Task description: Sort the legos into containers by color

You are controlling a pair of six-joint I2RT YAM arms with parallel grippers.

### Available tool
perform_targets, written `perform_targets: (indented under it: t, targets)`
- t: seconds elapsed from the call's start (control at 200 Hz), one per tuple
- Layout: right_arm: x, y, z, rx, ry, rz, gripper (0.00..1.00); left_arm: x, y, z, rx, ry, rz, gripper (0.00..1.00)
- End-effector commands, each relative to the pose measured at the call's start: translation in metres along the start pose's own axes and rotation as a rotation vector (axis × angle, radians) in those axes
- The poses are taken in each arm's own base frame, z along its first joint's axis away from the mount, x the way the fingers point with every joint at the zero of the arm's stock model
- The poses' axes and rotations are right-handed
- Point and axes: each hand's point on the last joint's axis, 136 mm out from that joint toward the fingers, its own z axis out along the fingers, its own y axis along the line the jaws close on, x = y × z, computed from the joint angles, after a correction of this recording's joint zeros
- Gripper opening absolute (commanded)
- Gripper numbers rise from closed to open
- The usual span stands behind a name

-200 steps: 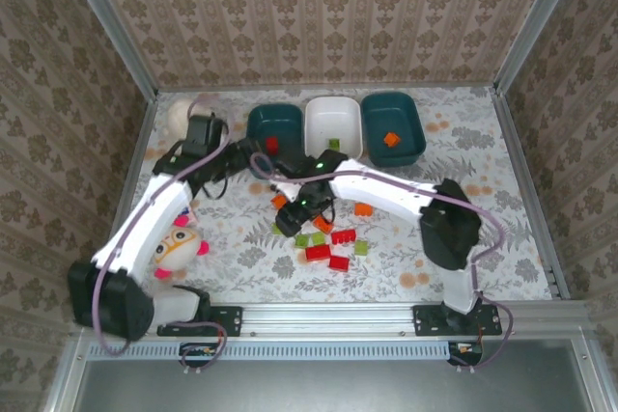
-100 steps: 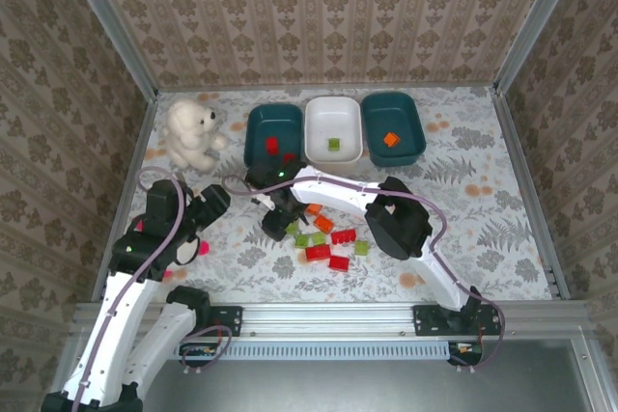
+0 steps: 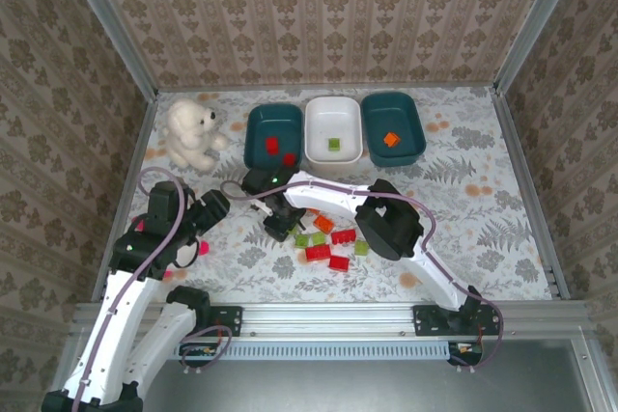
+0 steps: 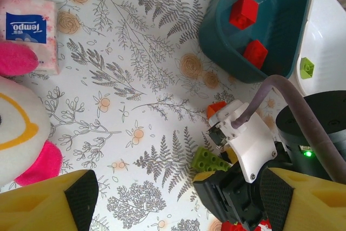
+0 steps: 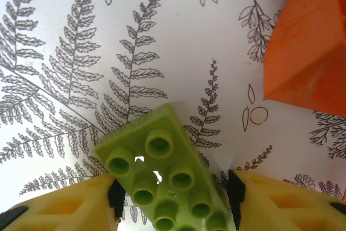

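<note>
Three tubs were lined along the far side of the worktop (image 3: pixel 463 200) in the overhead view: a left tub (image 3: pixel 261 123), teal, with two red bricks (image 3: pixel 271 147); a white tub (image 3: pixel 333 118) with a green piece (image 3: pixel 334 145); and a right tub (image 3: pixel 391 113), teal, with an orange piece (image 3: pixel 390 139). Loose bricks (image 3: pixel 319 253) in red, green and orange were scattered mid-worktop, with the right end effector (image 3: pixel 278 224) set at their left edge. A white bear (image 3: pixel 190 132) was seated far left, and the left end effector (image 3: pixel 214 205) was held apart from the pile.

Closer detail was given by the right wrist view. A green brick (image 5: pixel 162 166) lay studs-up on the worktop between the yellow fingers (image 5: pixel 70 206), one pad against it and a sliver of worktop seen beside the other. Whether it was clamped could not be told. An orange brick (image 5: pixel 308 52) was caught at upper right.

In the left wrist view, the left end effector (image 4: pixel 178 196) was seen spread wide with nothing between its fingers. A tissue pack (image 4: pixel 30 31) and a pink plush (image 4: pixel 16 128) were shown at the left.
</note>
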Motion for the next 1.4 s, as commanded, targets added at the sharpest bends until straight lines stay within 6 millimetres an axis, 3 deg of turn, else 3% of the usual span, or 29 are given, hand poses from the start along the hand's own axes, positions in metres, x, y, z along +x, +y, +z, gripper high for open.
perform_targets:
  t: [0.0,0.14,0.315,0.485,0.615,0.78,0.95,1.1,1.28,1.395]
  targets:
    - [0.020,-0.011,0.017,0.085,0.086,-0.003,0.46,-0.004,-0.003,-0.003,0.010,-0.008,0.004,0.82]
    - [0.012,-0.013,0.002,0.087,0.028,0.017,0.32,-0.003,-0.006,-0.001,0.020,-0.002,0.009,0.82]
    - [-0.002,-0.024,-0.052,0.065,-0.107,0.113,0.28,-0.001,-0.013,0.005,0.050,0.020,0.029,0.82]
    - [-0.008,-0.073,-0.109,0.022,-0.248,0.333,0.28,0.001,-0.036,0.020,0.127,0.068,0.069,0.82]
    - [-0.015,-0.123,-0.126,-0.027,-0.324,0.531,0.27,0.008,-0.061,0.040,0.176,0.129,0.125,0.81]
    - [-0.030,-0.185,-0.115,-0.111,-0.377,0.755,0.28,0.011,-0.091,0.057,0.216,0.168,0.212,0.82]
    - [-0.048,-0.223,-0.083,-0.159,-0.362,0.856,0.28,0.011,-0.104,0.067,0.227,0.188,0.240,0.82]
    - [-0.055,-0.237,-0.056,-0.179,-0.318,0.891,0.29,0.013,-0.104,0.070,0.221,0.200,0.247,0.82]
    - [-0.052,-0.238,-0.028,-0.202,-0.257,0.931,0.31,0.015,-0.100,0.070,0.212,0.208,0.247,0.82]
    - [-0.047,-0.239,-0.022,-0.193,-0.234,0.946,0.40,0.016,-0.100,0.070,0.212,0.210,0.247,0.82]
